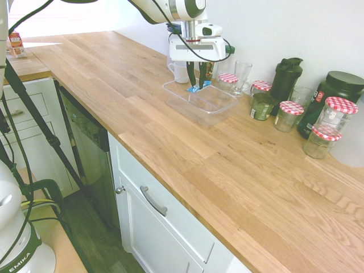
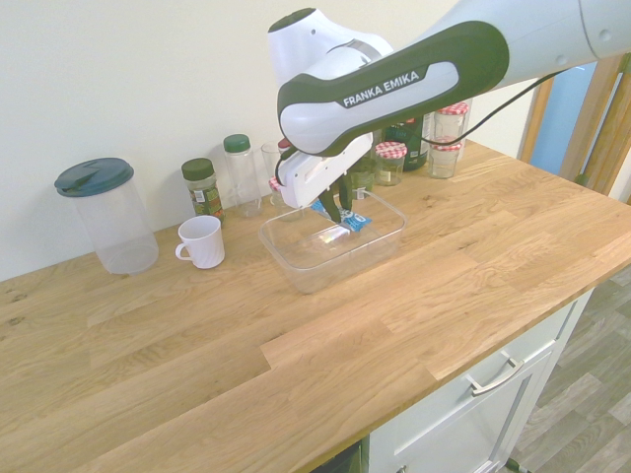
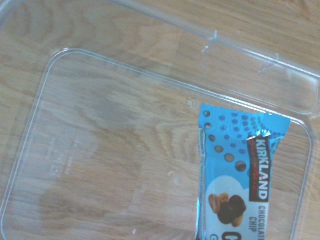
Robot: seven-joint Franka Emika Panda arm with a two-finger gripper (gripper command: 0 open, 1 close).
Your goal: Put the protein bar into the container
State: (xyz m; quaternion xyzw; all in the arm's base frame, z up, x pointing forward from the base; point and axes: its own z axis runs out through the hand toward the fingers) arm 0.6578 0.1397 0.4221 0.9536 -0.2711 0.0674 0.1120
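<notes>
Gripper point(image 1: 195, 85) is down over the container point(image 1: 222, 107), fingers pinched on the protein bar point(image 1: 197, 87), which hangs at about rim height, inside the rim outline. Second exterior view shows the same: gripper point(image 2: 344, 212) with the blue bar point(image 2: 347, 221) clamped between dark fingers, over the clear container point(image 2: 296, 261). Wrist view has the Kirkland chocolate chip protein bar point(image 3: 240, 175) rising from the frame edge, over one corner of the container point(image 3: 60, 65); wood grain visible through the plastic. Can't tell if the bar's lower end is below the rim. White mug point(image 2: 202, 241) sits just beside the tray, lidded pitcher point(image 2: 106, 215) further along by the wall. Red-checked jars point(image 1: 335, 122) and a dark shaker bottle point(image 1: 285, 78) stand on the wooden counter point(image 1: 239, 176) on the other side
</notes>
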